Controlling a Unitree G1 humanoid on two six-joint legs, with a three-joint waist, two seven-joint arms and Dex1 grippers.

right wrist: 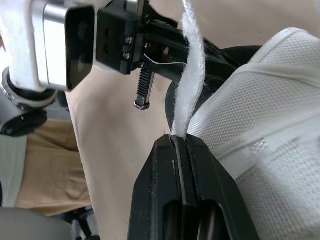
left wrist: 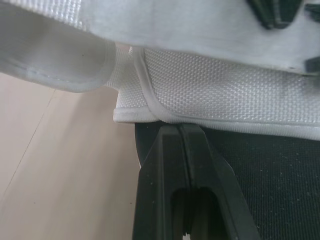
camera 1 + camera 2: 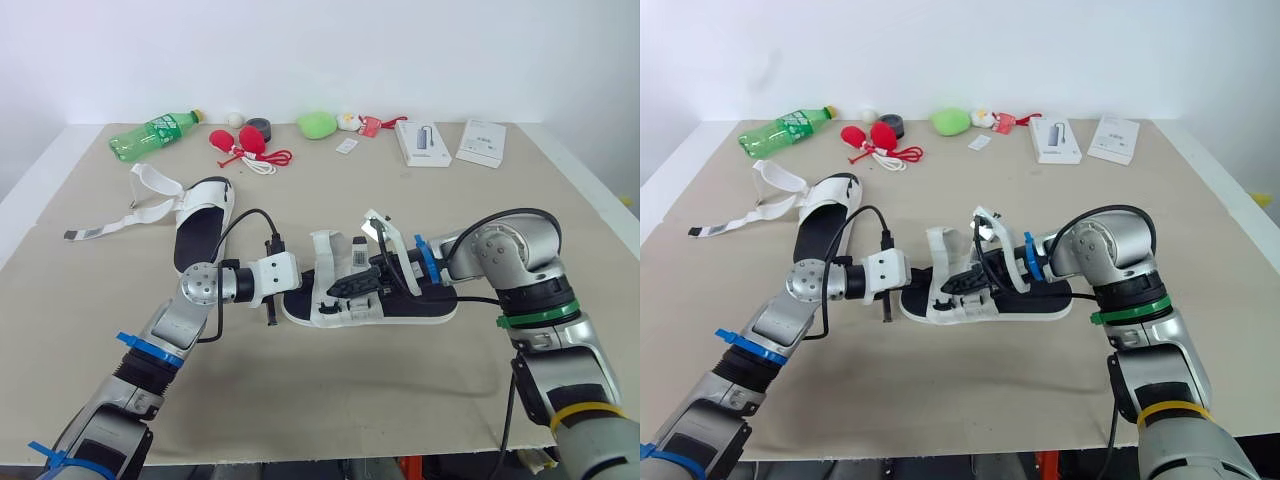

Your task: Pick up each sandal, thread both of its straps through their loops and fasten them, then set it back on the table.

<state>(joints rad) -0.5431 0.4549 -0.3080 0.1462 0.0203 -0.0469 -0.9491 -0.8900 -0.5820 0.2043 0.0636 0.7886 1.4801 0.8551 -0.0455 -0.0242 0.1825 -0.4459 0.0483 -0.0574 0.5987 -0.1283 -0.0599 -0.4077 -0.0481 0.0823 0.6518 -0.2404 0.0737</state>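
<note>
Lettering on the white box (image 3: 481, 142) at the upper right is too small to read. Mid-frame, the left pincer (image 2: 172, 131) tip slips under the white webbing of the sandal (image 3: 400, 310), so whether it nips anything is hidden.

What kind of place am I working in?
Probably a lab test bench: a beige-topped table against a plain white wall, laid out with props like a green plastic bottle and two white cardboard boxes.

Can read no text — label (image 3: 160, 129) on the green bottle (image 3: 130, 142), print on the two white boxes (image 3: 422, 142) (image 3: 481, 142), barcode tag (image 3: 358, 256) on the sandal (image 3: 420, 308) — all too small.
</note>
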